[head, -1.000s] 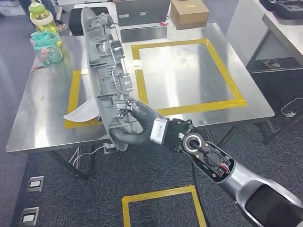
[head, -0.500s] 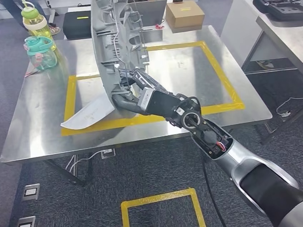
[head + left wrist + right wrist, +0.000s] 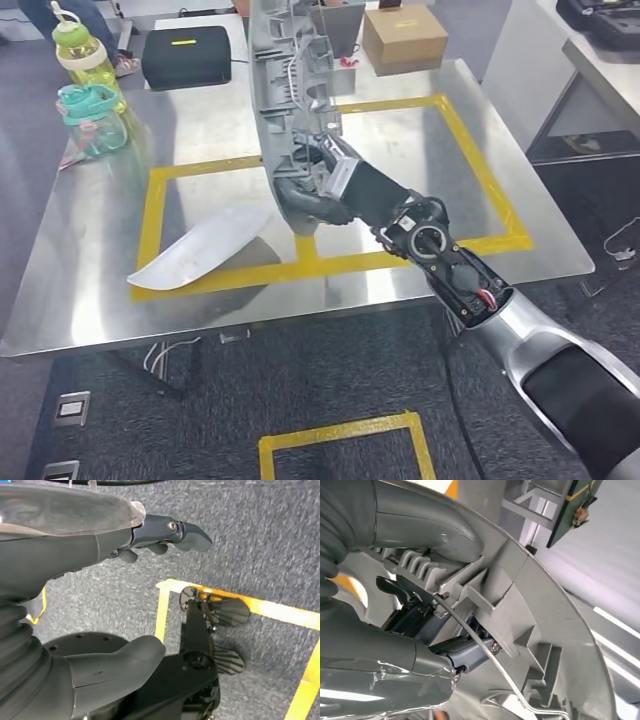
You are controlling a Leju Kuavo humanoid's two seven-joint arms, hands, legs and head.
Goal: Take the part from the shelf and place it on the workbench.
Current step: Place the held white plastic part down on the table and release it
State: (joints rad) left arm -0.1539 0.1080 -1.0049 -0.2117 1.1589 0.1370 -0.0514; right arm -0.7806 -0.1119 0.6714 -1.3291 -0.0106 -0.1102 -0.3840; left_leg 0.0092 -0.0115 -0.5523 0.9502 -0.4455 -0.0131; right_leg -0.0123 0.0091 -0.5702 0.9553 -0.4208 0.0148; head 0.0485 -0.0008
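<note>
A long grey ribbed plastic part point(image 3: 289, 90) stands nearly upright above the steel workbench point(image 3: 83, 250), its lower end over the yellow tape line between the two taped squares. My right hand point(image 3: 321, 185) grips that lower end, thumb under it, fingers inside the ribs. The right wrist view shows the part point(image 3: 546, 645) close up, with my right hand point(image 3: 414, 605) wrapped around it. My left hand point(image 3: 113, 590) hangs over the carpet, fingers apart, holding nothing.
A curved white panel point(image 3: 200, 245) lies inside the left taped square. Two drink bottles point(image 3: 87, 85) stand at the bench's far left. A black case point(image 3: 186, 55) and a cardboard box point(image 3: 404, 35) sit behind the bench. Another table point(image 3: 604, 50) is at right.
My right arm has carried the part forward and to the right, from the bench's near edge to above the middle tape line. The camera has shifted too.
</note>
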